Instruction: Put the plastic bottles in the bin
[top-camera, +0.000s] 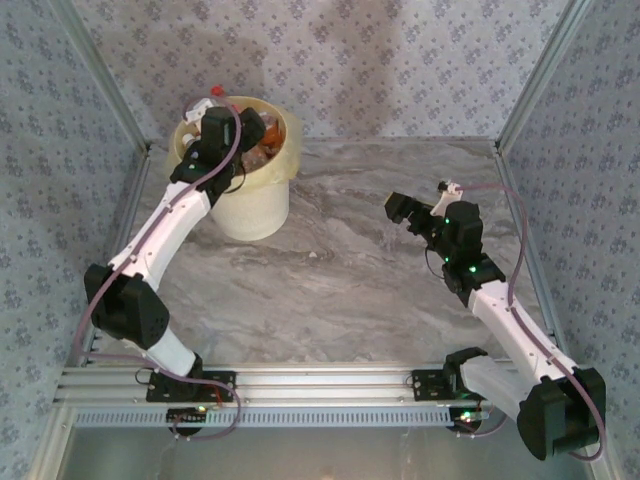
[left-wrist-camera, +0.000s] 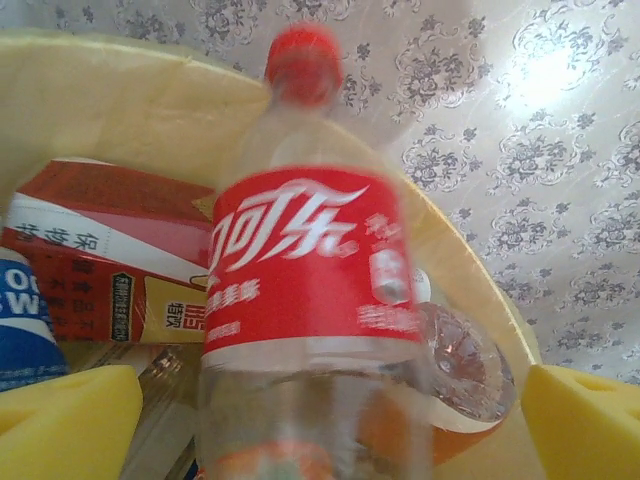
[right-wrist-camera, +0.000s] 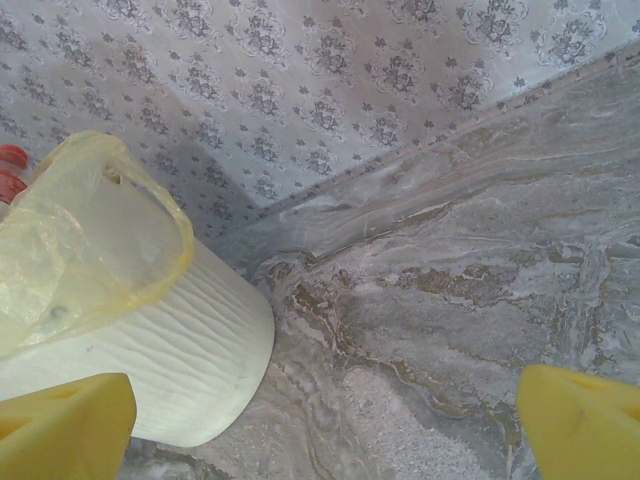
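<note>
My left gripper (top-camera: 225, 135) hangs over the bin (top-camera: 252, 212), a cream-yellow bucket with a yellowish bag liner. In the left wrist view a clear bottle with a red label and red cap (left-wrist-camera: 305, 270) stands blurred between my yellow pads (left-wrist-camera: 60, 420), which are spread wide and do not touch it. Below it in the bin (left-wrist-camera: 120, 110) lie more things: a blue-labelled bottle (left-wrist-camera: 20, 320), a red-and-white box (left-wrist-camera: 110, 240), and a clear bottle base (left-wrist-camera: 465, 360). My right gripper (top-camera: 405, 210) is open over the bare table with nothing in it, and the bin (right-wrist-camera: 150, 370) is on its left.
The marble-patterned table (top-camera: 350, 270) is walled by patterned panels at the back and on both sides. The bin stands in the back left corner. A metal rail (top-camera: 320, 385) runs along the near edge by the arm bases.
</note>
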